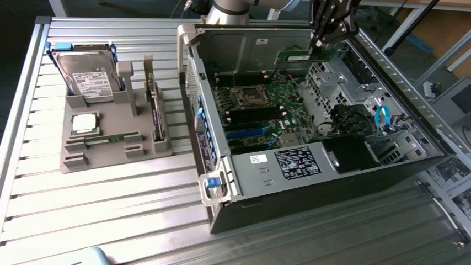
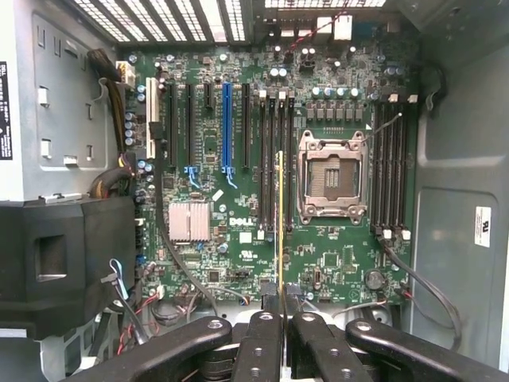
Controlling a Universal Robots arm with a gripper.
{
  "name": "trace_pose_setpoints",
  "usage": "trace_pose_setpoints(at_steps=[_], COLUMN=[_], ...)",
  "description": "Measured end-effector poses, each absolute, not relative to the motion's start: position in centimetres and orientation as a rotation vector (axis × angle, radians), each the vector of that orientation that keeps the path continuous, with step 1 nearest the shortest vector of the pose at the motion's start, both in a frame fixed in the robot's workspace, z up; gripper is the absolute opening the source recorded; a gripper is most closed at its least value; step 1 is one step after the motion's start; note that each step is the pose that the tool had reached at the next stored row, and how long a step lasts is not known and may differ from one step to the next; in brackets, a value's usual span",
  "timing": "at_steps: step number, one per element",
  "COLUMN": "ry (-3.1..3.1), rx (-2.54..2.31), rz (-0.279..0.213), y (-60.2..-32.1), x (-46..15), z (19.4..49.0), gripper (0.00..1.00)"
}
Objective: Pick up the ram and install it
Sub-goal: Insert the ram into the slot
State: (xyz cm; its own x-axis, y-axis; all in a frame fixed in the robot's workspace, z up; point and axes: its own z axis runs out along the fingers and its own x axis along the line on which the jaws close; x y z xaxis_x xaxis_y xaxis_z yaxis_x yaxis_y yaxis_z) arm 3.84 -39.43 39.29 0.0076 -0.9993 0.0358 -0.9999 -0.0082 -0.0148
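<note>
My gripper (image 1: 321, 43) hangs over the open computer case (image 1: 220, 182), near its far wall, shut on the ram (image 1: 300, 57). The ram is a narrow green board held by its upper edge above the motherboard (image 1: 265, 110). In the wrist view the ram (image 2: 279, 215) shows edge-on as a thin gold-edged line running out from between the black fingers (image 2: 258, 334) of my gripper (image 2: 282, 317). It lies over the black memory slots (image 2: 274, 159) beside the empty processor socket (image 2: 332, 177). I cannot tell whether it touches a slot.
A grey parts holder (image 1: 110, 160) on the slatted table at the exterior view's left carries a hard drive (image 1: 88, 77), a square silver chip (image 1: 83, 122), a small green stick (image 1: 110, 138) and an upright card (image 1: 154, 105). More slots (image 2: 391, 159), a heatsink (image 2: 189, 220) and cables (image 2: 119, 159) crowd the case.
</note>
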Motion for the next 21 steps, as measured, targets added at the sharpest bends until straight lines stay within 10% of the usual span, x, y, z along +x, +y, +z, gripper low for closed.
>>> trace_pose_setpoints(at_steps=[21], ry=[-2.202], rx=[2.219], rz=[0.057], y=[-39.43], x=[3.81], z=[38.27], gripper=[0.12])
